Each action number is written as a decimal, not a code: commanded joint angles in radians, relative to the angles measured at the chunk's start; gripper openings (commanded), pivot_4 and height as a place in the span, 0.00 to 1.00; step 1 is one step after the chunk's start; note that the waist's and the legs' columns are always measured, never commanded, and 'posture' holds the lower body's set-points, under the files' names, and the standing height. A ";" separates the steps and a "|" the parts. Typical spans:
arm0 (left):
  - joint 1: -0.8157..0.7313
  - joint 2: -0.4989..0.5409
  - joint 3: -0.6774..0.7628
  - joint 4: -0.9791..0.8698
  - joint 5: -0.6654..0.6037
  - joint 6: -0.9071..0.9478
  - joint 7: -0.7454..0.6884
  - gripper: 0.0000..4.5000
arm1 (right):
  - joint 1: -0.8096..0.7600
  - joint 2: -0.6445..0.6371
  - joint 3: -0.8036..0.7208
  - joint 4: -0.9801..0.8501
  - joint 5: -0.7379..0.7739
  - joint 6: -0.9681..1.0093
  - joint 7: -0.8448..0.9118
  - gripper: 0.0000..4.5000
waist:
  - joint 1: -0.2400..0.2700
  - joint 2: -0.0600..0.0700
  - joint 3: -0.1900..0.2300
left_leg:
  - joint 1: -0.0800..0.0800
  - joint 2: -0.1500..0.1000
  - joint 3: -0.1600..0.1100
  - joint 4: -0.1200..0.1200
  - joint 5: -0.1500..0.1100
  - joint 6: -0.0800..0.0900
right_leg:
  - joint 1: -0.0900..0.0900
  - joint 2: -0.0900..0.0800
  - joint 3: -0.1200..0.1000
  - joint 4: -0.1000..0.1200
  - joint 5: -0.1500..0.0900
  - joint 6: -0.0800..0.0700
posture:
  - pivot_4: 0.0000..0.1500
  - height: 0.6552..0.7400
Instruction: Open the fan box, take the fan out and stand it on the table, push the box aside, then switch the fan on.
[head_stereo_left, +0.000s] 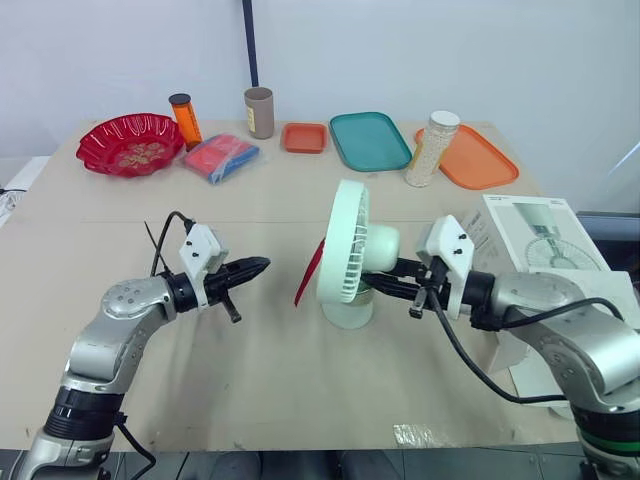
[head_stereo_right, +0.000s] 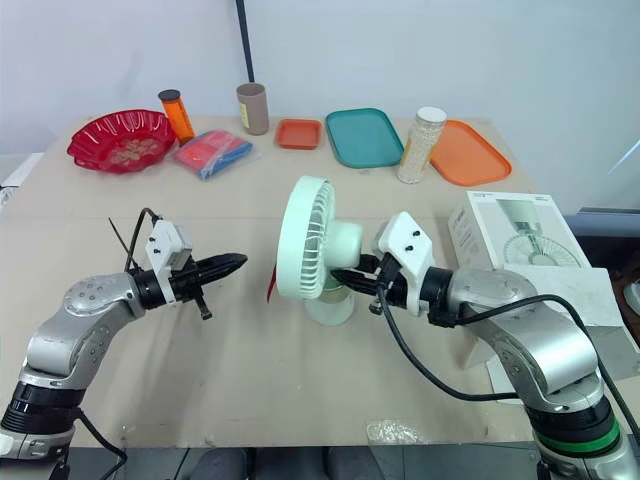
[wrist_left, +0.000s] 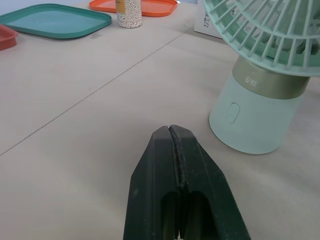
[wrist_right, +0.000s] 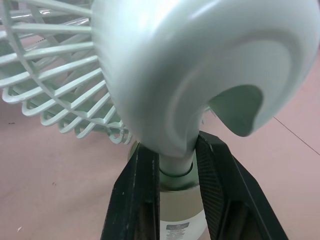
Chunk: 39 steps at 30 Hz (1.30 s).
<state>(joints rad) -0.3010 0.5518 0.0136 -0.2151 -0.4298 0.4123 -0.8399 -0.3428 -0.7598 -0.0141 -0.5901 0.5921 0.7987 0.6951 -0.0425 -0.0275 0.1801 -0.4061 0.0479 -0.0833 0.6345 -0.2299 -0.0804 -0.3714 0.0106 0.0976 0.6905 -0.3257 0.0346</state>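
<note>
Standing upright near the middle of the table (head_stereo_left: 250, 380), the fan (head_stereo_left: 345, 250) is out of its box (head_stereo_left: 535, 235), which lies well off to the robot's right, past the right arm. Unboxing, placement and clearing therefore look complete; whether switching on is done too is unclear, as whether the blades are turning cannot be told.

The right gripper (wrist_right: 175, 155) pinches the fan's narrow neck, one black finger on each side, between base and motor housing. The left gripper (head_stereo_left: 255, 267) hangs apart from the fan, fingers pressed together and empty, tip aimed at the base, where a small oval button (wrist_left: 231, 112) faces it.

Materials: fan in smooth pale green plastic, with a round slatted grille, a glossy domed housing, a dull gold band and a tapered drum base. Box is white printed card. Table surface is matte tan sheet, seamed.
</note>
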 joint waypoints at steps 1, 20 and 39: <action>-0.011 0.016 0.016 -0.015 -0.002 -0.015 -0.010 0.01 | -0.002 -0.009 -0.004 -0.020 -0.024 -0.024 -0.005 0.20 | 0.000 0.000 0.000 | 0.000 0.000 0.000 0.000 0.000 0.000 | 0.000 0.000 0.000 0.000 0.000 0.000 | 1.00 1.00; -0.012 0.017 0.018 -0.006 0.003 -0.029 0.003 0.00 | -0.009 -0.004 0.036 0.026 -0.075 -0.066 0.015 0.89 | -0.001 0.000 0.000 | 0.001 0.000 0.000 0.000 0.000 0.000 | 0.000 0.000 0.000 0.001 0.000 0.000 | 1.00 1.00; 0.083 0.145 0.071 -0.094 -0.053 0.025 -0.072 0.00 | 0.207 -0.097 -0.194 -0.165 0.053 0.048 0.016 0.97 | -0.002 0.000 0.000 | 0.000 0.000 0.000 0.000 0.000 0.000 | 0.000 0.000 0.000 0.001 0.000 0.000 | 1.00 1.00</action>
<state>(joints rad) -0.2265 0.6826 0.0514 -0.2623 -0.4620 0.4340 -0.8943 -0.1371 -0.8455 -0.1535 -0.6992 0.6173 0.8387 0.7177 -0.0441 -0.0275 0.1801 -0.4053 0.0479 -0.0828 0.6347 -0.2300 -0.0804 -0.3712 0.0107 0.0984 0.6912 -0.3259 0.0348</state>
